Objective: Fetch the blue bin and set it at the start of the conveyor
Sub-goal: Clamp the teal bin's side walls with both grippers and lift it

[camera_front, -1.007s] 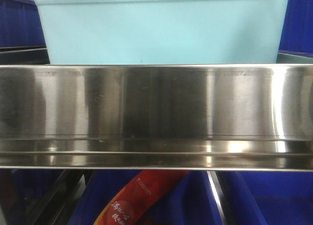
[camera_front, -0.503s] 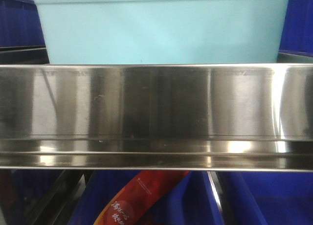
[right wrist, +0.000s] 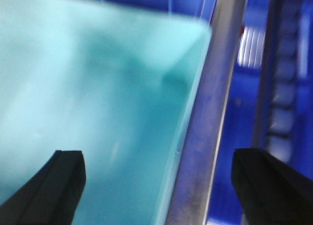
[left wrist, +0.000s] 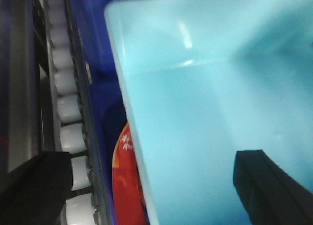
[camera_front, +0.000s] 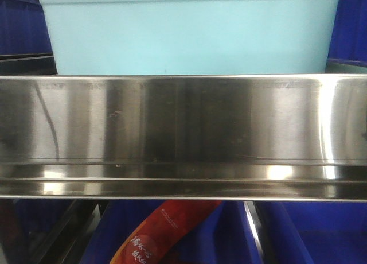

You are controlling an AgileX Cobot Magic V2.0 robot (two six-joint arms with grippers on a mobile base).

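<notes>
At the same height still sits the smooth aqua blue bin, left claw and right claw spread wide

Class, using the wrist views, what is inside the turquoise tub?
The blue bin shows only bare floor and walls, with one finger each of the left gripper and right gripper over it. Floor beyond the frames and under those fingers is unseen.

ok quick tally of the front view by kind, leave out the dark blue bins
turquoise tub: 1
stainless-steel shelf rail: 1
red printed packet: 1
total: 3
</notes>
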